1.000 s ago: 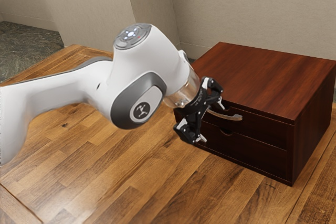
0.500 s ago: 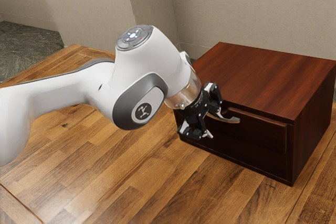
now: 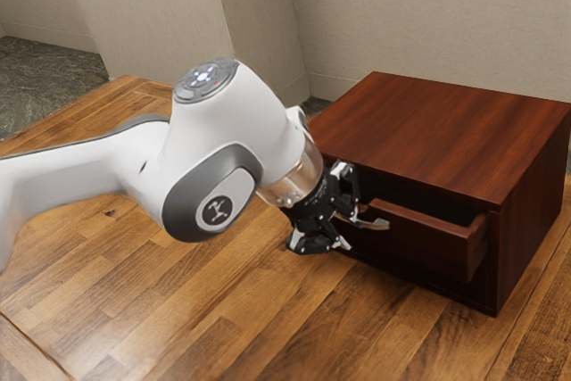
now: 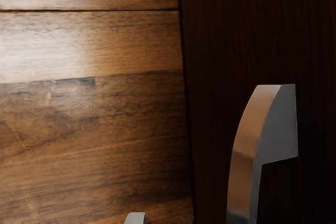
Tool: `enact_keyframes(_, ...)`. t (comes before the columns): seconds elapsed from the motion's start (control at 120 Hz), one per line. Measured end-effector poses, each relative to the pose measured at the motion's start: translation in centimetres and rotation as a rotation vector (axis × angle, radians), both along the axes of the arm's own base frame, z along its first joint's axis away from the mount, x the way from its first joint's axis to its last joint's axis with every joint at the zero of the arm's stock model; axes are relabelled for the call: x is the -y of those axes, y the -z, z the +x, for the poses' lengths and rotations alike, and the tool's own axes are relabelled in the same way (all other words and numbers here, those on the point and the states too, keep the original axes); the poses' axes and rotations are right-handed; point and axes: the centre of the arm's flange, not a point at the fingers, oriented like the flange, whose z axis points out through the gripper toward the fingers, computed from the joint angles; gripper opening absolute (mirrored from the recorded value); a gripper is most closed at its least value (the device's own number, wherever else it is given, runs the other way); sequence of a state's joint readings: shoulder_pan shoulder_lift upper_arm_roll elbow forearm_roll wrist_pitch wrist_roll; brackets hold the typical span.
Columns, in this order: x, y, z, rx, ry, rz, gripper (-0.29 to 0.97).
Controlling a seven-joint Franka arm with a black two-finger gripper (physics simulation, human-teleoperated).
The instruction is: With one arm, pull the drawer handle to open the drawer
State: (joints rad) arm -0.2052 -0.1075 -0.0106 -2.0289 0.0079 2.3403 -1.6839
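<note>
The plank-wood tabletop [image 3: 178, 310] carried a dark reddish-brown wooden cabinet [image 3: 446, 131] at the exterior view's right, and the white Franka arm [image 3: 205, 158] reached to it from the left. The upper drawer [image 3: 428, 238] stood partly out of the cabinet front. A second before it had sat flush, and the arm had since drawn back leftward. The cabinet looked rigid and heavy, and the drawer seemed likely to slide straight under a level pull. The black two-finger tool [image 3: 343, 216] appeared hooked on the curved silver metal handle [image 3: 373, 221] near its left end. The handle looked smooth and stiff, so a hold nearer its middle would probably twist less.
</note>
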Motion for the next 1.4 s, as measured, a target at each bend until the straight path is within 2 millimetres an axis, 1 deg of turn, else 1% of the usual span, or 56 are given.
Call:
enact_keyframes(0.108, -0.1, -0.3, -1.2, 0.004, -0.002, 0.001, -0.01)
enact_keyframes(0.175, -0.6, -0.6, -1.8, 0.010, -0.012, -0.001, -0.02)
enact_keyframes(0.25, -1.1, -1.0, -3.2, 0.018, -0.023, -0.004, -0.02)
enact_keyframes(0.325, -1.1, -1.1, -4.4, 0.023, -0.024, -0.004, -0.02)
enact_keyframes(0.525, -1.2, -1.0, -6.3, 0.026, -0.033, -0.002, -0.03)
enact_keyframes(0.667, -1.2, -0.9, -6.4, 0.024, -0.042, -0.003, -0.03)
enact_keyframes(0.85, -1.2, 0.2, -5.6, 0.001, -0.054, -0.013, -0.03)
enact_keyframes(0.975, -1.3, 0.1, -5.8, 0.003, -0.059, -0.023, -0.02)
enact_keyframes(1.05, -1.3, -0.2, -6.2, 0.009, -0.061, -0.027, -0.03)
enact_keyframes(1.292, -1.7, -0.8, -8.9, 0.039, -0.072, -0.038, -0.04)
enact_keyframes(1.325, -2.6, -0.9, -9.0, 0.043, -0.092, -0.041, -0.04)
enact_keyframes(1.4, -2.7, -0.9, -9.5, 0.046, -0.100, -0.048, -0.04)
